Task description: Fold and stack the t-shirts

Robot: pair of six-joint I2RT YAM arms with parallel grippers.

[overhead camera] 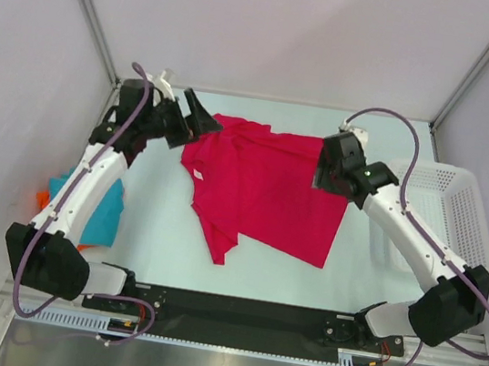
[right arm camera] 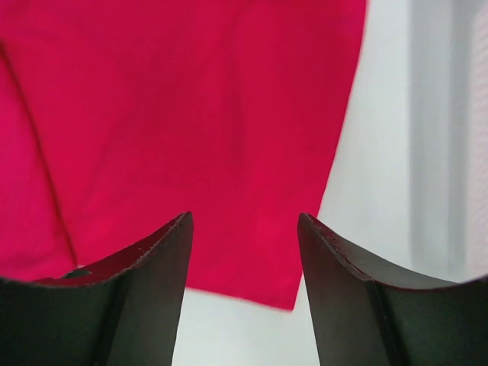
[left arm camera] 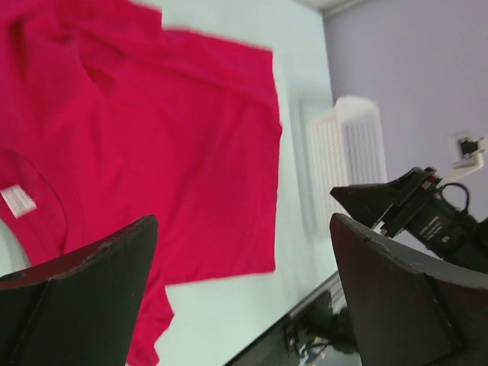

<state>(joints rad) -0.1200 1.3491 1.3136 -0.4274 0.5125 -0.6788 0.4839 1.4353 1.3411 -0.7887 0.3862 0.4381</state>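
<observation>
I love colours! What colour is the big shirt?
The t-shirt is crimson-pink, clearest from the top camera.

Left pincer [left arm camera: 242, 229] agape above crimson t-shirt [left arm camera: 152, 137]; blurred white basket [left arm camera: 347, 152], probably, beyond.

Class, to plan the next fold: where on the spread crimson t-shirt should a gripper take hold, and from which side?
Probably the straight hem along the right edge of the crimson t-shirt: it lies flat on bare table, by the open right gripper. Come from the right, low; the left end is bunched around the collar.
</observation>
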